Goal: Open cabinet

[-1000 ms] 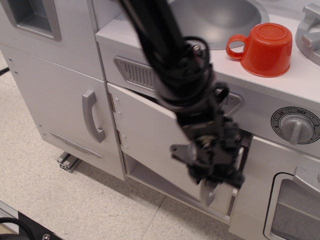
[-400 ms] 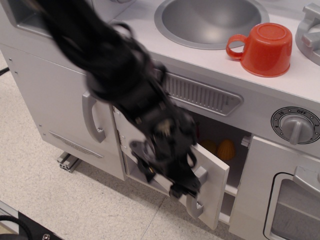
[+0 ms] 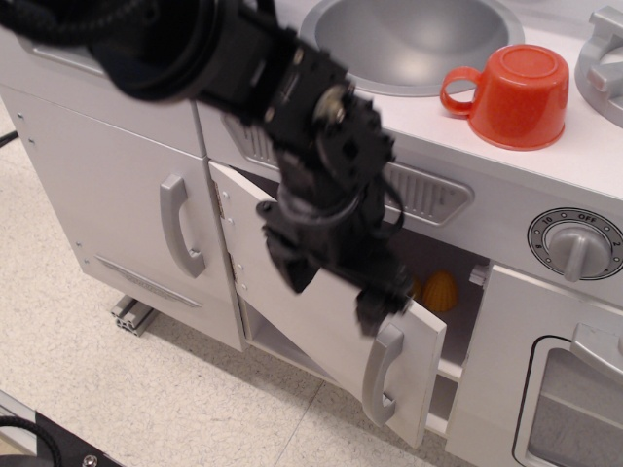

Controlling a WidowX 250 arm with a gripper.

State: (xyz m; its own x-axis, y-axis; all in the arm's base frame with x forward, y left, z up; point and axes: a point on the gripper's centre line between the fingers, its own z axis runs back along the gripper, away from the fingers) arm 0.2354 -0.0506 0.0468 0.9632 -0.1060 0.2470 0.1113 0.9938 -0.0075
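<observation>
Hanging ajar below the counter, the cabinet door (image 3: 321, 331) swings out on two small hinges (image 3: 222, 206) at its left edge, its free right edge standing well clear of the frame. Its short grey loop handle (image 3: 382, 374) sits upright near that free edge, bare and untouched. Behind the door the cabinet (image 3: 443, 321) shows a dark inside with a yellow object (image 3: 439, 291) on its shelf.

The black gripper (image 3: 336, 258) hangs in front of the door's upper part, just above and left of the handle and not on it. Its jaws are blurred and lost against the black body, so I cannot tell whether they are released or clenched; nothing shows between them.

On the counter top, a grey sink (image 3: 409, 39) lies at the rear, and an orange cup (image 3: 511, 95) stands upside down to its right. A round dial (image 3: 576, 243) sits on the front panel at right, with the oven door (image 3: 565, 399) below it. At left is a taller door (image 3: 117, 214) with a long curved handle (image 3: 178, 226), shut.
</observation>
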